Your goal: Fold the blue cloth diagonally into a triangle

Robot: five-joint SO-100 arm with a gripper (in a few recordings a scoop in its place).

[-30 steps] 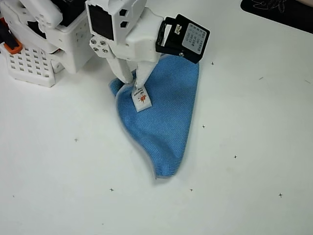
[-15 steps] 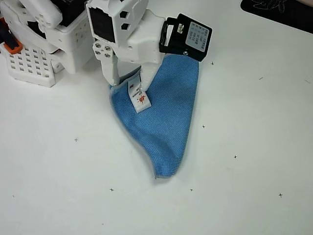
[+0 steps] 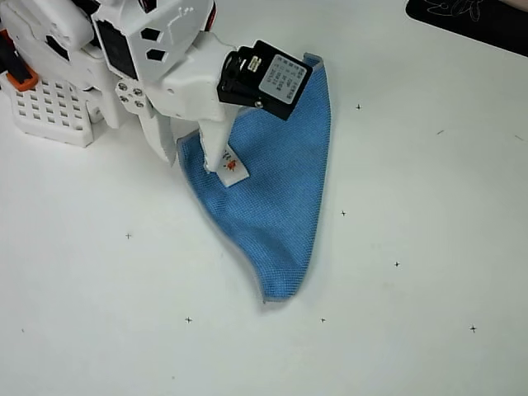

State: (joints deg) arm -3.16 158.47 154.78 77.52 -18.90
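the cloth [image 3: 272, 202] lies folded in a rough triangle on the white tabletop [image 3: 412, 247], near its top edge, its point toward the bottom edge. the gripper [image 3: 194, 157] sits over the cloth's left corner by the white tag [image 3: 233, 172]; whether its jaws grip anything, i cannot tell.

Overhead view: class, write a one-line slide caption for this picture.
White gripper over the left corner of the folded, roughly triangular blue cloth, beside its white tag, on a white table.
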